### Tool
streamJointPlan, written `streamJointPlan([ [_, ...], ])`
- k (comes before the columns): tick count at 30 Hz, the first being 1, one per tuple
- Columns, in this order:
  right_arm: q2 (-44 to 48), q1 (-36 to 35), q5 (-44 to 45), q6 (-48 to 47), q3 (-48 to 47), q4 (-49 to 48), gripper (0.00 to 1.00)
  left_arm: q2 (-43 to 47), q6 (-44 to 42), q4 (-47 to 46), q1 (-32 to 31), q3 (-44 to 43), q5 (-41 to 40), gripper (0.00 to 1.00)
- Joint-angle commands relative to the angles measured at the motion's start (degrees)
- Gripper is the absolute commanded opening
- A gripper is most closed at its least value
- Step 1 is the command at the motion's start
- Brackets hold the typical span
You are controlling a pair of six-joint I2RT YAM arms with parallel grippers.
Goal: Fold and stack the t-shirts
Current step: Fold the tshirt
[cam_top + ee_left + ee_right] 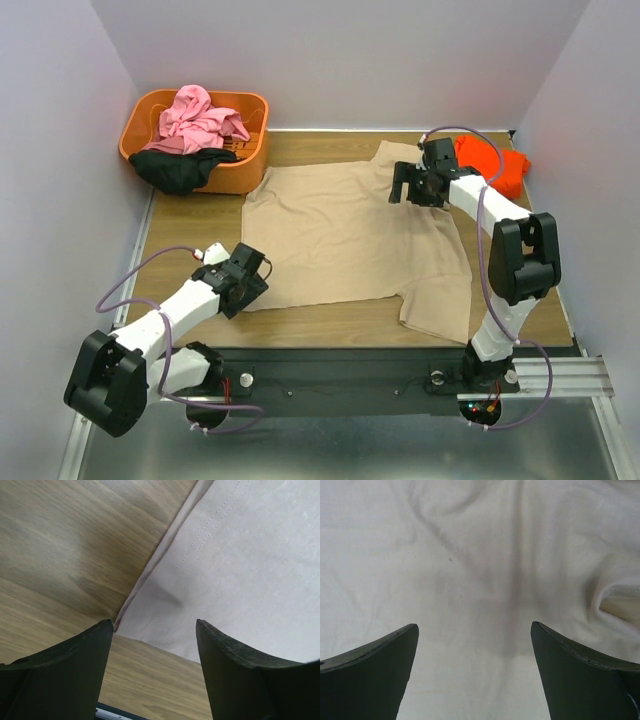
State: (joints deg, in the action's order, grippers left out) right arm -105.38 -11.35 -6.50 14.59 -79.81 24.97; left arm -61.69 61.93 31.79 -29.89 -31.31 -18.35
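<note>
Tan t-shirt (pixel 350 235) lies spread flat mid-table (pixel 195 225). The basket (pixel 252 150) at the far left holds a pink t-shirt (pixel 200 118) and a black t-shirt (pixel 180 168) draped over its rim. An orange-red t-shirt (pixel 495 165) sits far right. Left gripper (pixel 262 272), jaws apart and empty, is at the near-left hem corner, with bare wood beside it. Right gripper (pixel 405 185), jaws wide and empty, is over the far-right shoulder.

High overview; wrist views close over tan t-shirt (pixel 340 240)
</note>
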Motion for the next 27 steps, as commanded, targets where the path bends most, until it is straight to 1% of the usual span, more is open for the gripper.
streamJointPlan([
  [1,3.25,-0.33,-0.88,0.53,-0.17,-1.59,1.00,1.75,4.16,0.99,-0.26,0.29,-0.90,0.76],
  [10,5.71,-0.33,-0.27,0.09,2.20,-1.59,1.00,1.66,6.27,2.48,-0.26,-0.07,-0.90,0.76],
  [13,5.80,-0.33,-0.27,0.09,2.29,-1.59,1.00,1.84,8.37,5.02,-0.26,-1.56,-2.30,0.76],
  [17,5.28,-0.33,-1.05,0.09,1.94,-1.59,1.00,1.40,13.82,7.84,-0.26,-2.79,-2.48,0.75],
  [23,5.19,-0.33,-1.50,-0.26,1.94,-1.59,1.00,-2.73,18.13,9.69,-0.35,-4.28,-1.78,0.74],
  [27,5.45,-0.33,-0.88,-0.79,2.55,-1.68,0.99,-5.28,18.66,9.43,-0.35,-5.51,-1.25,0.73],
])
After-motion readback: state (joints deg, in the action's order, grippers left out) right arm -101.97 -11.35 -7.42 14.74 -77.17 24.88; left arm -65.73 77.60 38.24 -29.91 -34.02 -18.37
